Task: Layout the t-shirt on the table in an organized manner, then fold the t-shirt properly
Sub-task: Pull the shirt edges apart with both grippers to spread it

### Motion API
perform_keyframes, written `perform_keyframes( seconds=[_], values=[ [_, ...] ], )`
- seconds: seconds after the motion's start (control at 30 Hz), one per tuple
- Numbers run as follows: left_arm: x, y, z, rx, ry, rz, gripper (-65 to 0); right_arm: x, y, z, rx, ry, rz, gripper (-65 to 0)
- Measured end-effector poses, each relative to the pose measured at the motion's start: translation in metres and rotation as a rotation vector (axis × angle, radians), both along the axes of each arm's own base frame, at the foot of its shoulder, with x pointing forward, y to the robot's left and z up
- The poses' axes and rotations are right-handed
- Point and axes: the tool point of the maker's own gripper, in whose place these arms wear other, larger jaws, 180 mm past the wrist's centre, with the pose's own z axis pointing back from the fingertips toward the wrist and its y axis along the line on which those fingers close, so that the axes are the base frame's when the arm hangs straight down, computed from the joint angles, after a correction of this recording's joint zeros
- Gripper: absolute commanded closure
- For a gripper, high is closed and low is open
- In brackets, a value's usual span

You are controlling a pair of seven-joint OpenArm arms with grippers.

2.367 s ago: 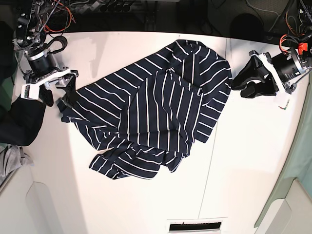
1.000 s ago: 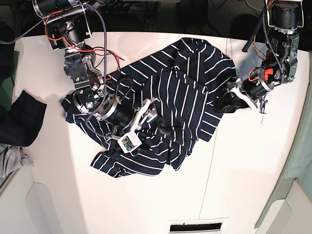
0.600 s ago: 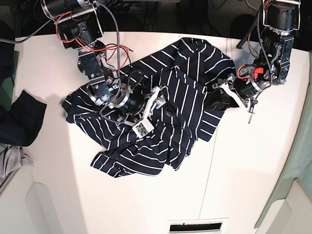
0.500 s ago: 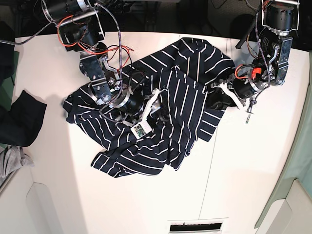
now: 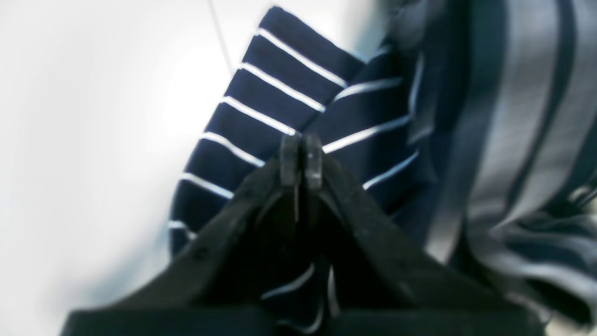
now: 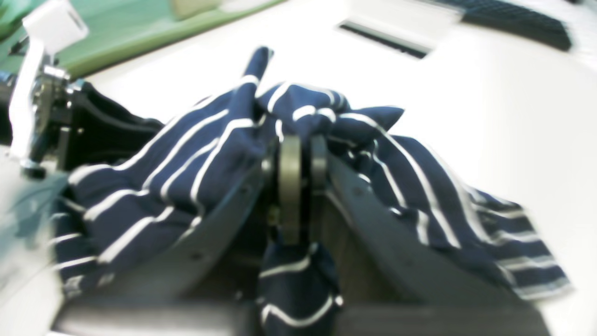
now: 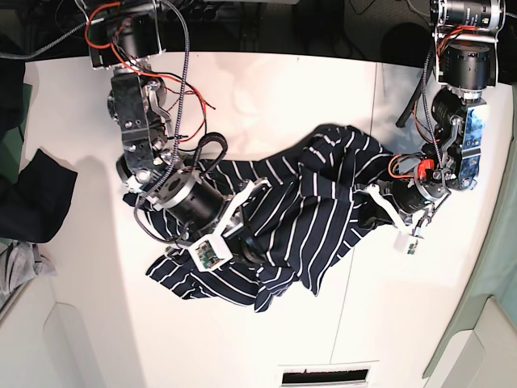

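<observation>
The t-shirt (image 7: 307,210), navy with thin white stripes, lies bunched across the middle of the white table (image 7: 266,89). My right gripper (image 7: 249,242) is over the shirt's left-middle. In the right wrist view the right gripper (image 6: 298,154) is shut on a gathered fold of the shirt (image 6: 186,154). My left gripper (image 7: 367,212) is at the shirt's right edge. In the left wrist view the left gripper (image 5: 301,158) is shut on the striped fabric (image 5: 280,93), with the bare table (image 5: 93,116) to its left.
A plain dark cloth (image 7: 32,198) and a small grey cloth (image 7: 16,271) lie at the table's left edge. A vent slot (image 7: 323,376) sits at the front edge and also shows in the right wrist view (image 6: 382,37). A thin seam (image 7: 349,275) runs across the table.
Both grippers have moved toward the table's front and are now shut on the shirt. The shirt's far part has been dragged forward, and the shirt is more bunched.
</observation>
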Motion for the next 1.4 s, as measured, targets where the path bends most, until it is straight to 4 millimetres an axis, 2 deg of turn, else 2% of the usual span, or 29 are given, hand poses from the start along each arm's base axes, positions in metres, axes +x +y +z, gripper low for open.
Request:
perform_keyframes(
  seconds=[0.13,0.2,0.27,0.4,0.43,0.53,0.57,0.63,0.67,0.73,0.87,0.97,1.07,1.17,1.23,1.3,1.4],
  values=[
    [0.006,0.021,0.002,0.038,0.004,0.033,0.0,-0.023,-0.026,0.029,0.030,-0.035,-0.039,0.0],
    [0.008,0.027,0.005,0.049,0.000,0.038,0.0,-0.041,-0.037,0.034,0.033,-0.038,-0.040,0.0],
    [0.009,0.028,0.006,0.048,-0.002,0.038,0.0,-0.063,-0.044,0.022,0.026,0.003,-0.032,0.0],
    [-0.003,0.024,-0.005,0.037,0.047,0.024,0.0,-0.101,-0.053,-0.023,-0.007,0.153,-0.036,0.0],
    [-0.006,0.021,-0.007,0.024,0.053,0.012,0.0,-0.108,-0.052,-0.031,-0.002,0.181,-0.036,-7.0],
    [-0.018,0.008,-0.011,-0.012,0.068,-0.054,0.0,-0.121,-0.053,-0.058,0.002,0.267,-0.048,-33.6],
    [-0.021,0.007,-0.013,-0.016,0.077,-0.064,-4.0,-0.125,-0.054,-0.067,0.000,0.294,-0.050,-38.9],
    [-0.023,0.006,-0.014,-0.027,0.094,-0.064,-16.0,-0.130,-0.056,-0.080,-0.016,0.332,-0.053,-41.6],
    [-0.021,0.006,-0.011,-0.040,0.087,-0.060,-20.0,-0.128,-0.059,-0.080,-0.016,0.330,-0.062,-41.6],
    [-0.020,0.010,-0.006,-0.053,0.076,-0.062,-22.5,-0.121,-0.067,-0.073,0.028,0.312,-0.096,-41.6],
    [-0.015,0.045,0.010,-0.036,0.049,-0.015,-22.5,-0.097,-0.094,-0.034,0.190,0.178,-0.202,-41.6],
    [-0.010,0.072,0.028,-0.039,0.007,0.028,-22.5,-0.073,-0.116,-0.019,0.170,0.118,-0.250,-41.6],
    [-0.008,0.080,0.034,-0.039,-0.009,0.037,-22.5,-0.047,-0.139,-0.010,0.095,0.079,-0.325,-41.5],
    [-0.009,0.078,0.032,-0.023,-0.013,0.032,-21.8,-0.025,-0.169,-0.019,0.007,0.088,-0.473,-41.5],
    [-0.003,0.077,0.034,0.005,-0.061,0.040,-14.7,-0.016,-0.180,-0.034,-0.013,0.128,-0.524,-41.5],
    [0.004,0.085,0.029,0.053,-0.074,0.116,-9.9,-0.007,-0.182,-0.053,-0.012,0.178,-0.533,-41.5],
    [0.005,0.078,0.015,0.085,-0.052,0.142,-9.9,-0.001,-0.179,-0.092,-0.008,0.289,-0.527,-41.5]
  ],
)
